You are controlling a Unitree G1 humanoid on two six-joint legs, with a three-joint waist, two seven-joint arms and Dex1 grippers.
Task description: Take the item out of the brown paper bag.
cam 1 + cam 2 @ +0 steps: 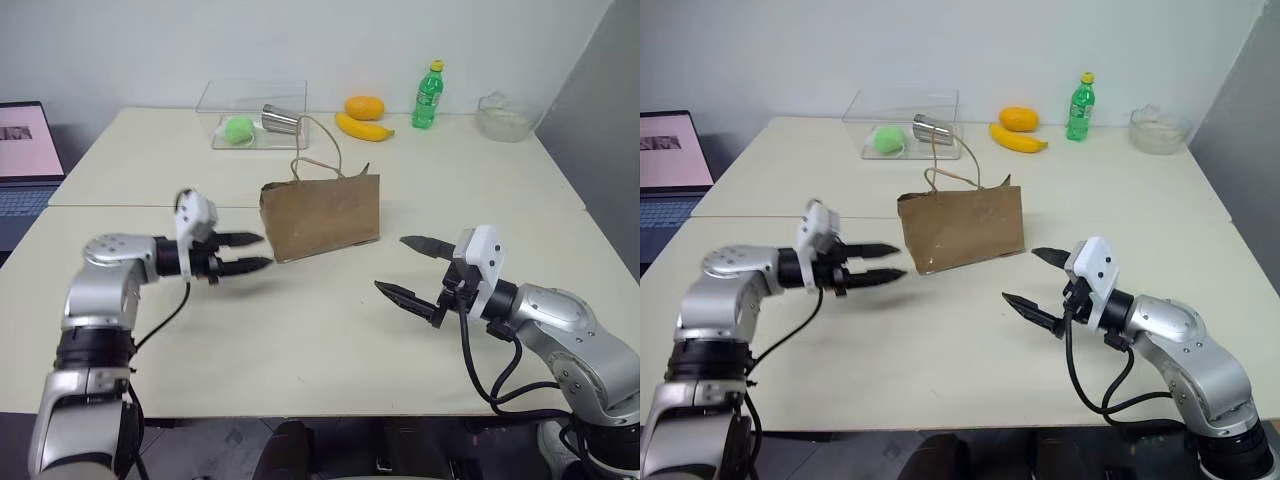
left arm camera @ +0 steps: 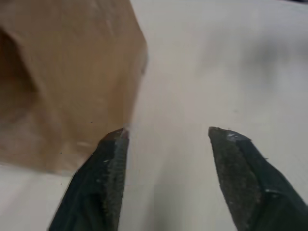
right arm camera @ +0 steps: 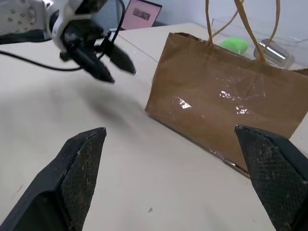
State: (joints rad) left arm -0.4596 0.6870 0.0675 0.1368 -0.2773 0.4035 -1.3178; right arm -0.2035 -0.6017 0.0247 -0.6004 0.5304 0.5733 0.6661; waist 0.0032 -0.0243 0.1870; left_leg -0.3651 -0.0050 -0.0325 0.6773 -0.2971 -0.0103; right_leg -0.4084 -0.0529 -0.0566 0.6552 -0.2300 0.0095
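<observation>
The brown paper bag (image 1: 325, 215) stands upright at the middle of the table, creased, its cord handles sticking up. The item is hidden from view. My left gripper (image 1: 264, 251) hovers just off the bag's left end, pointing at it, open with nothing between its fingers; in the left wrist view the bag (image 2: 62, 72) lies close ahead, off to one side of the fingertips (image 2: 115, 144). My right gripper (image 1: 390, 263) hangs open and empty to the bag's front right, a short way from it, and looks at the bag's broad side (image 3: 226, 96).
At the table's back stand a clear plastic box (image 1: 255, 105) with a green ball (image 1: 238, 129) and a metal cup (image 1: 282, 119), an orange (image 1: 364, 106), a banana (image 1: 363, 128), a green soda bottle (image 1: 428, 97) and a glass bowl (image 1: 503, 117). A laptop (image 1: 25, 150) sits far left.
</observation>
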